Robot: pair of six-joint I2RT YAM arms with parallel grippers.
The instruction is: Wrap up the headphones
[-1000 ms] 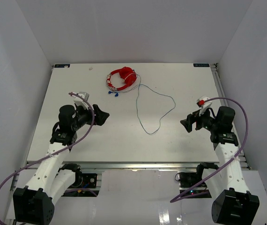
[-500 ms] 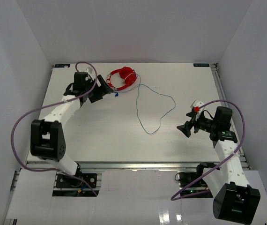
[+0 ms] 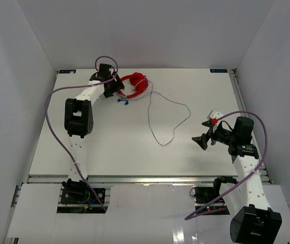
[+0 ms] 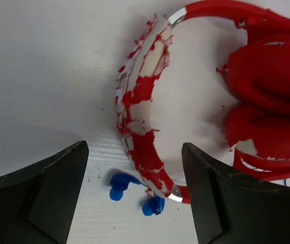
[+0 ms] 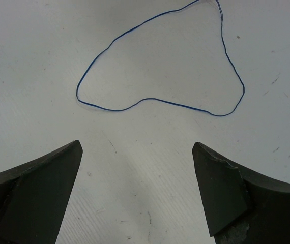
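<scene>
The red headphones (image 3: 134, 85) lie at the back of the table, ear cups together. Their thin blue cable (image 3: 171, 104) runs in a wide loop over the table's middle. Two small blue ends (image 3: 123, 101) lie just in front of the headband. My left gripper (image 3: 118, 90) is open and empty at the headphones' left side. In the left wrist view it (image 4: 135, 195) stands over the chipped red-and-white headband (image 4: 141, 119), with the blue ends (image 4: 118, 184) between the fingers and the ear cups (image 4: 267, 86) at the right. My right gripper (image 3: 201, 141) is open and empty, right of the loop. In its wrist view (image 5: 137, 195) the cable loop (image 5: 115, 110) lies ahead.
White walls enclose the table (image 3: 84, 147) at the back and both sides. Thick purple robot cables (image 3: 53, 117) arch over the left arm and over the right arm (image 3: 259, 127).
My left arm has swung from the table's left middle out to the back, bringing its open gripper to the headphones. My right gripper has shifted slightly down and left.
</scene>
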